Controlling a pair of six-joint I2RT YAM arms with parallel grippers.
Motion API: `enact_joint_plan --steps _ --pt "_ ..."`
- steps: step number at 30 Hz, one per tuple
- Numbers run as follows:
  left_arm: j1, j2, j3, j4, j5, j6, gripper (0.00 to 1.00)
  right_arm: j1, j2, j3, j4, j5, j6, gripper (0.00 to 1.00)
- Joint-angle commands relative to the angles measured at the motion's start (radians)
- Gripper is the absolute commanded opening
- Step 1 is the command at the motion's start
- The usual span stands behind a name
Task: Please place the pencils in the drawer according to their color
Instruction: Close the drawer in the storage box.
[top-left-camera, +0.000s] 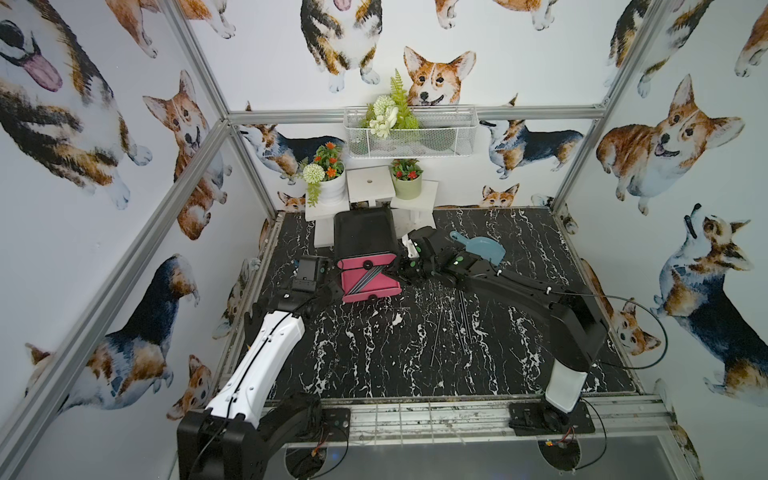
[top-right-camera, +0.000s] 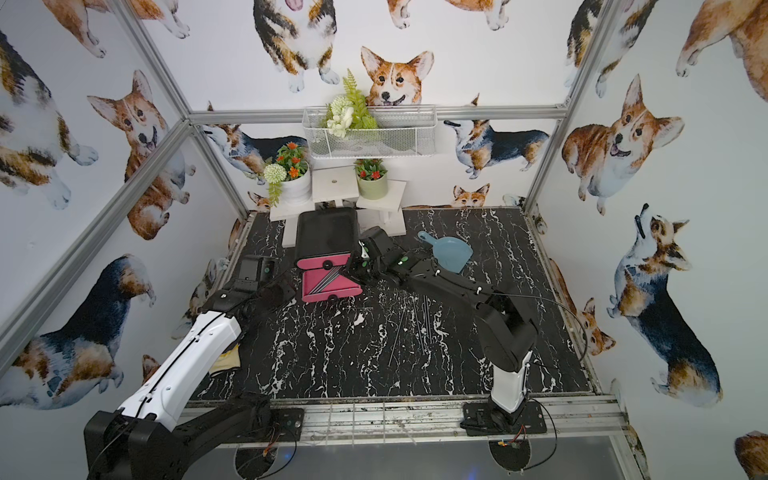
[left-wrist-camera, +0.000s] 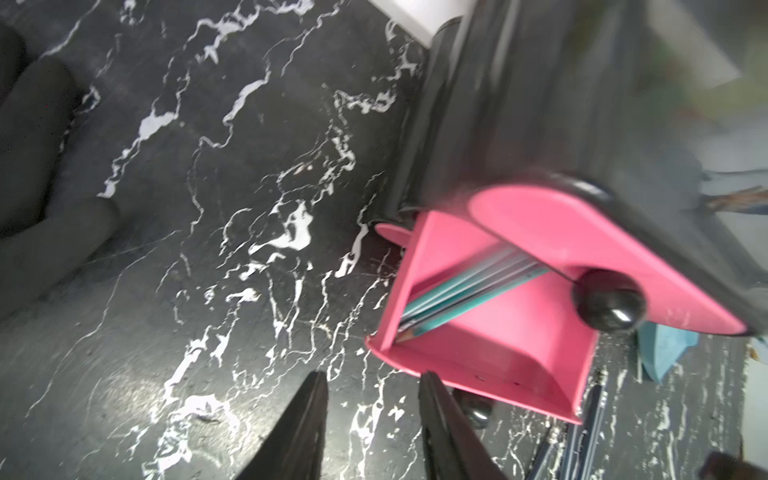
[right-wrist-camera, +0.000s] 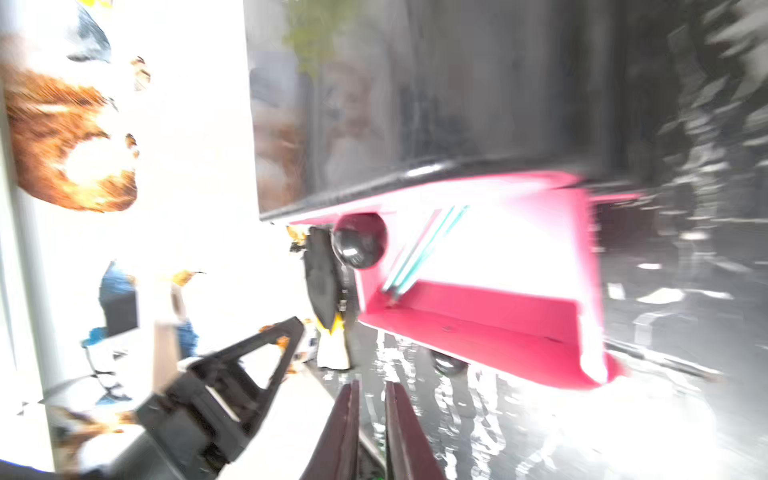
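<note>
The drawer chest (top-left-camera: 365, 232) (top-right-camera: 326, 232) is black with pink fronts, and one pink drawer (top-left-camera: 370, 289) (left-wrist-camera: 498, 345) (right-wrist-camera: 478, 328) stands pulled out. Several teal pencils (left-wrist-camera: 465, 291) (right-wrist-camera: 424, 249) lie slanted inside it. Several dark pencils (top-left-camera: 461, 320) (top-right-camera: 419, 320) (left-wrist-camera: 590, 424) lie on the marble table in front of it. My left gripper (left-wrist-camera: 374, 382) (top-left-camera: 330, 286) is open and empty at the pulled-out drawer's left front corner. My right gripper (right-wrist-camera: 370, 386) (top-left-camera: 399, 270) hovers at the drawer's right side with its jaws a narrow gap apart and nothing between them.
A blue dustpan (top-left-camera: 482, 247) (top-right-camera: 449, 251) lies behind my right arm. White stands with flower pots (top-left-camera: 332, 183) and a wire basket (top-left-camera: 409, 135) line the back wall. My left wrist camera is left of the chest. A yellow cloth (top-right-camera: 226, 357) lies by the left edge.
</note>
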Motion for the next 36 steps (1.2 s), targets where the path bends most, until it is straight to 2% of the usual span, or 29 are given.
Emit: enact_joint_plan --steps 1,4,7,16,27,36 --pt "0.002 -0.007 0.009 -0.012 0.020 0.021 0.43 0.032 -0.055 -0.012 -0.163 0.132 -0.224 0.21" --pt "0.003 -0.010 0.012 -0.023 0.010 0.018 0.45 0.095 -0.098 -0.041 -0.230 0.267 -0.360 0.22" --pt "0.003 -0.007 0.009 -0.019 0.005 0.006 0.48 0.161 -0.118 -0.094 -0.230 0.349 -0.447 0.22" --pt "0.023 -0.013 0.003 -0.035 -0.026 -0.027 0.49 0.232 -0.029 -0.189 -0.053 0.439 -0.529 0.15" --pt "0.049 -0.007 0.022 -0.040 -0.023 -0.025 0.50 0.224 0.143 -0.136 0.135 0.569 -0.640 0.12" --pt "0.051 -0.026 0.003 -0.037 -0.013 -0.030 0.50 0.147 0.230 -0.026 0.159 0.548 -0.688 0.12"
